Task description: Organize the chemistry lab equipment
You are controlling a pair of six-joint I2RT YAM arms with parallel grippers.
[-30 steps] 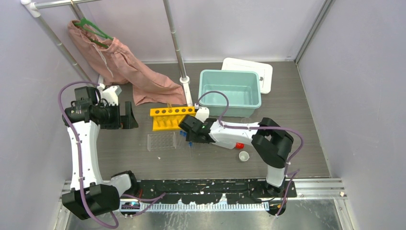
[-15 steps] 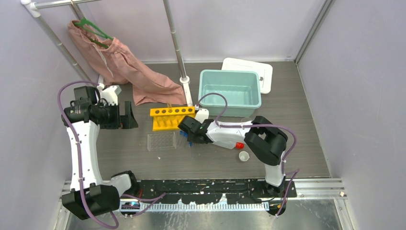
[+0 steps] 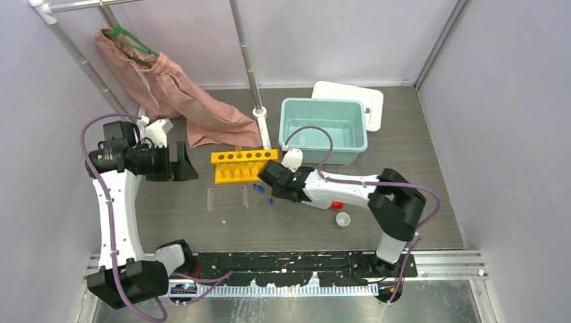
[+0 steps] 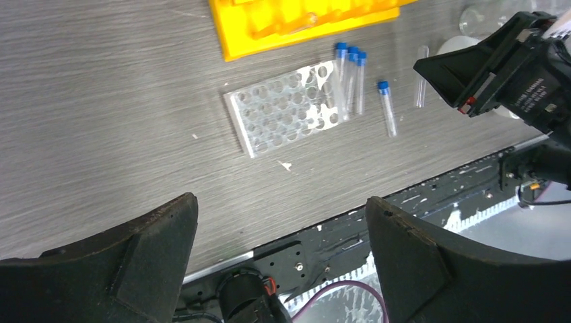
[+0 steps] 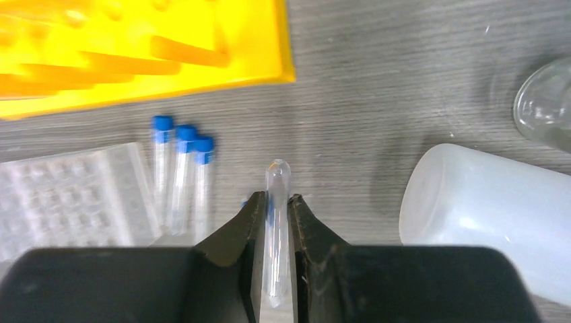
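My right gripper (image 5: 276,202) is shut on a clear tube (image 5: 277,176) and holds it just above the table, its rounded end pointing toward the yellow tube rack (image 5: 135,54). Three blue-capped tubes (image 5: 182,175) lie beside the clear well tray (image 5: 60,202). In the top view the right gripper (image 3: 271,186) is just in front of the rack (image 3: 239,165). The white squeeze bottle (image 5: 485,215) lies to its right, next to a glass beaker (image 5: 545,101). The tiny white cup (image 3: 343,219) stands near the front. My left gripper (image 4: 279,229) is open and empty, high at the left.
A teal bin (image 3: 323,128) and its white lid (image 3: 367,97) sit behind the rack. A pink garment (image 3: 175,94) hangs at the back left beside a metal pole (image 3: 249,67). One more blue-capped tube (image 4: 386,108) lies apart from the well tray (image 4: 283,114).
My right gripper has shifted a little to the right with the tube, and its elbow has swung right. The left arm has not moved.
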